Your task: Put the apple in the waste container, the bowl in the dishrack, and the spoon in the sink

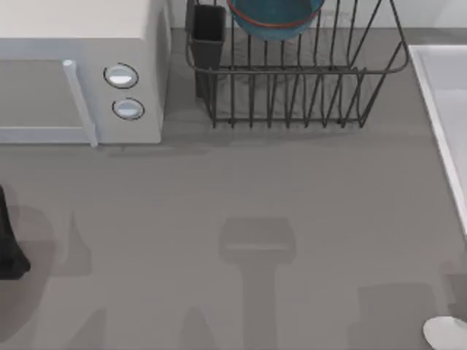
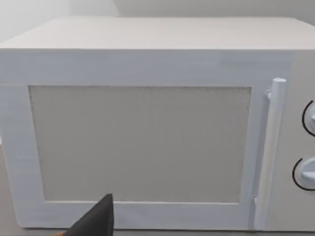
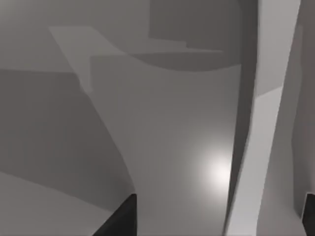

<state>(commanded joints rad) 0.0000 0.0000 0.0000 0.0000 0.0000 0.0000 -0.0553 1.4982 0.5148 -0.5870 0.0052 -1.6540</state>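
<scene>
- At the bottom right corner of the top view, the small white oval [image 1: 445, 332] is part of my right arm, above the grey table [image 1: 241, 189]. I cannot see the spoon.
- The bowl [image 1: 276, 20] sits inside the dishrack [image 1: 292, 87] at the back of the table, so that part looks done. The spoon's trip to the sink looks like the job left here.
- The right gripper [image 3: 216, 219] has its two dark fingers spread wide with nothing between them, over a pale surface with a raised strip that may be the sink's rim.
- Risk: a thin, smooth utensil lying flat gives little to pinch. Closing off-centre or too high could make it skid or squirt out across the table.
- Risk: the sink has a raised rim. A low carry could clip it and knock the spoon loose.
- The left gripper [image 2: 98, 219] is parked at the left side facing the white microwave [image 2: 147, 137]. I cannot tell whether it is spread or closed, and it poses no hazard if it keeps clear.
</scene>
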